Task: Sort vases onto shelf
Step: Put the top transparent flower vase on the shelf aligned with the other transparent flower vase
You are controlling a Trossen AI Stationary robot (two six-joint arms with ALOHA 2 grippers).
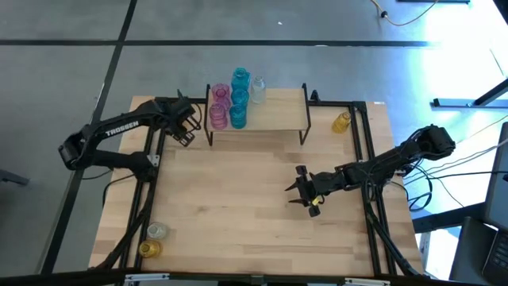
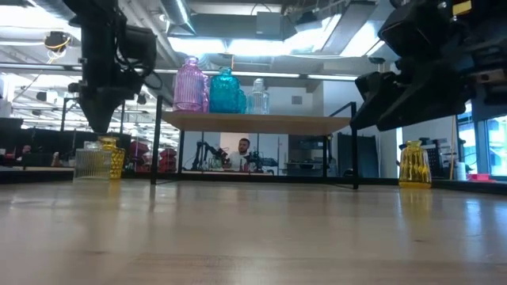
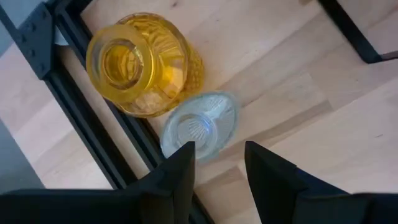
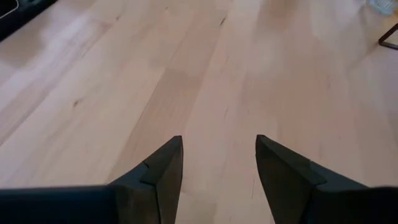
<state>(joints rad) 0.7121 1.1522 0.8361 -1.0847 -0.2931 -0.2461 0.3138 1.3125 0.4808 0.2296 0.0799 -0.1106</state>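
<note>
Hovering at the left end of the shelf [image 1: 278, 111], the left gripper [image 1: 189, 125] holds its fingers [image 3: 180, 174] moderately apart with nothing between them. Its wrist camera looks down past them at an amber vase [image 3: 140, 62] and a clear vase [image 3: 200, 124] that touch each other on the light wood bench [image 1: 238, 214], beside a black frame rail [image 3: 93, 118].

The right gripper [image 1: 305, 197] hangs over bare planks well in front of the shelf's right half. Its fingers [image 4: 165, 168] are also parted and empty.

On the shelf's left half stands a cluster of two pink vases [image 1: 219, 107], three teal vases [image 1: 240, 99] and one clear vase at the back [image 1: 258, 86]. A second amber vase [image 1: 341, 121] stands on the bench just off the shelf's right end. Far from the shelf, at the bench's front-left corner, sit another clear vase [image 1: 157, 230] and another amber vase [image 1: 149, 249].

Seen from above, the bench sits on a grey floor [image 1: 79, 63] crossed by dark lines, with cables trailing beyond the shelf. From bench height, bright ceiling lights [image 2: 261, 47] show above the shelf. A person [image 2: 243, 150] sits in the room behind, framed between its black legs.
</note>
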